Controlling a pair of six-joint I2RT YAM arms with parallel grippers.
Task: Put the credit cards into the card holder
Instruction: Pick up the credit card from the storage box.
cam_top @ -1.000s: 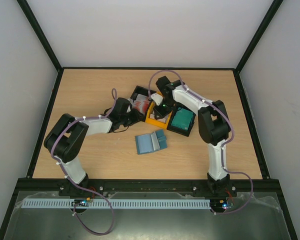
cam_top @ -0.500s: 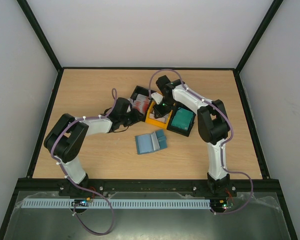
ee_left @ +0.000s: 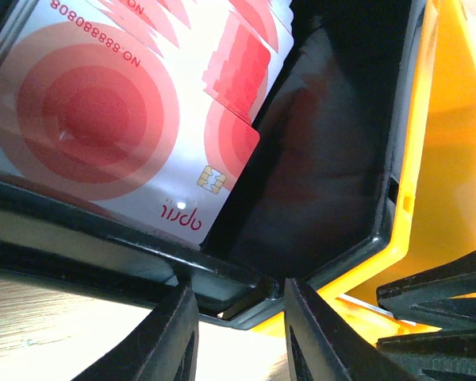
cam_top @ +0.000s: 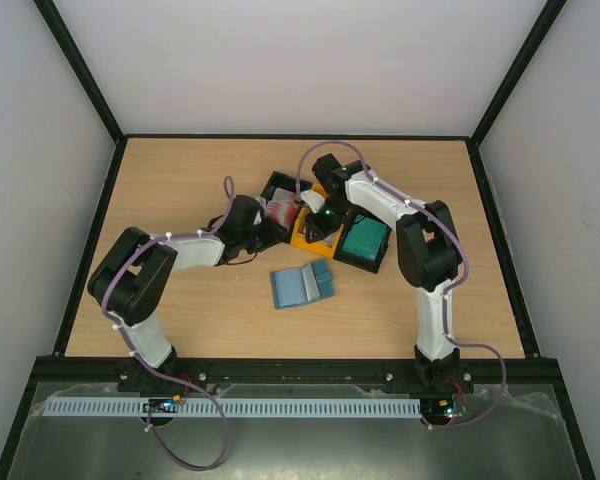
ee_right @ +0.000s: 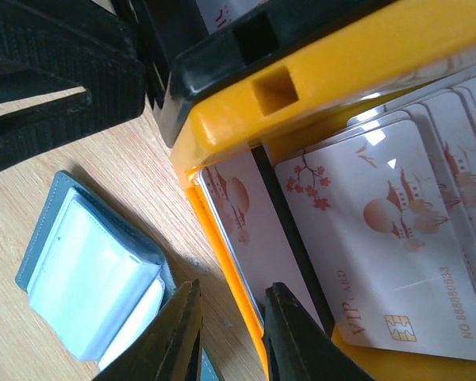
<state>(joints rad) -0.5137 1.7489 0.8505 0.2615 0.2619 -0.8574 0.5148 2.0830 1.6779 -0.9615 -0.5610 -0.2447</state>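
The card holder (cam_top: pixel 302 285) lies open on the table in front of the bins, and its clear pockets (ee_right: pixel 87 278) show in the right wrist view. Whitish credit cards (ee_right: pixel 381 238) lie in the yellow bin (ee_right: pixel 341 55). One whitish card (ee_right: pixel 250 222) stands against the inside of the bin's near wall. My right gripper (ee_right: pixel 234 294) is open and straddles that wall, one finger on the card and the other outside over the table. Red-and-white cards (ee_left: pixel 103 103) fill a black bin (ee_left: pixel 317 159). My left gripper (ee_left: pixel 236 290) is shut on that bin's corner.
A second black bin with a stack of green cards (cam_top: pixel 363 240) stands to the right of the yellow bin (cam_top: pixel 300 240). The three bins touch in a slanted row at mid-table. Black frame rails (cam_top: pixel 300 137) border the table.
The right gripper has shifted slightly left over the yellow bin, and a white card edge now shows beside it. The left arm has not moved.
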